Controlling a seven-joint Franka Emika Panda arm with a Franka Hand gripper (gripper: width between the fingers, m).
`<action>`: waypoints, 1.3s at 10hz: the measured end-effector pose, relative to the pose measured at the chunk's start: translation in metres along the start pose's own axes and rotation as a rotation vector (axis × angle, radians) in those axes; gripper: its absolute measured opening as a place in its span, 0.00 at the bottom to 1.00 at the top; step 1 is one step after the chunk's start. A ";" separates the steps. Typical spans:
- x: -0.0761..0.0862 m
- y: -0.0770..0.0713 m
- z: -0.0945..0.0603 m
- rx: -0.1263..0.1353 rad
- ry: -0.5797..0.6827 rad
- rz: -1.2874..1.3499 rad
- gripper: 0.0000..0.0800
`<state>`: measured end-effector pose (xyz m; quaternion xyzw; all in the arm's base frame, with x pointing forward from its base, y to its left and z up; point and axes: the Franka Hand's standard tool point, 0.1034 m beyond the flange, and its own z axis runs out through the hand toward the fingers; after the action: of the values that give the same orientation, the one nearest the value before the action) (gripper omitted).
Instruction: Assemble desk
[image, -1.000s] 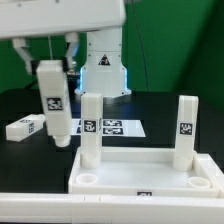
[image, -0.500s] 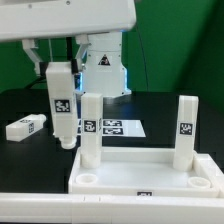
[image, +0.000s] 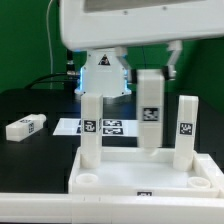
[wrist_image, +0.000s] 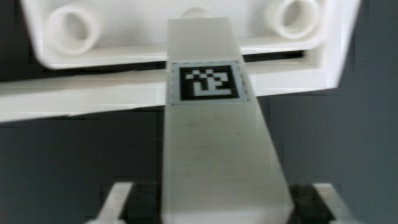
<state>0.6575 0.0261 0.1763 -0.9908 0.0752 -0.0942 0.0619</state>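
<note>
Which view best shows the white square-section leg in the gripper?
Exterior view: the whole white square-section plastic leg shows, hanging upright. The wrist view shows only one tagged face, foreshortened, between the fingers.

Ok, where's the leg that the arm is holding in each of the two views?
Exterior view: the held leg hangs upright between the first standing leg, on the exterior view's left, and the second standing leg, on its right.
Wrist view: the held leg fills the centre, gripped in the end effector, tag facing the camera.
Shared landmark: the tabletop with its round sockets.
</note>
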 end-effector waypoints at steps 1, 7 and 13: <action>0.000 0.003 0.000 -0.002 0.000 -0.012 0.37; -0.010 -0.041 0.012 -0.021 0.031 -0.083 0.37; -0.010 -0.051 0.020 -0.016 0.182 -0.094 0.37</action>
<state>0.6584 0.0801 0.1618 -0.9810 0.0349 -0.1859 0.0427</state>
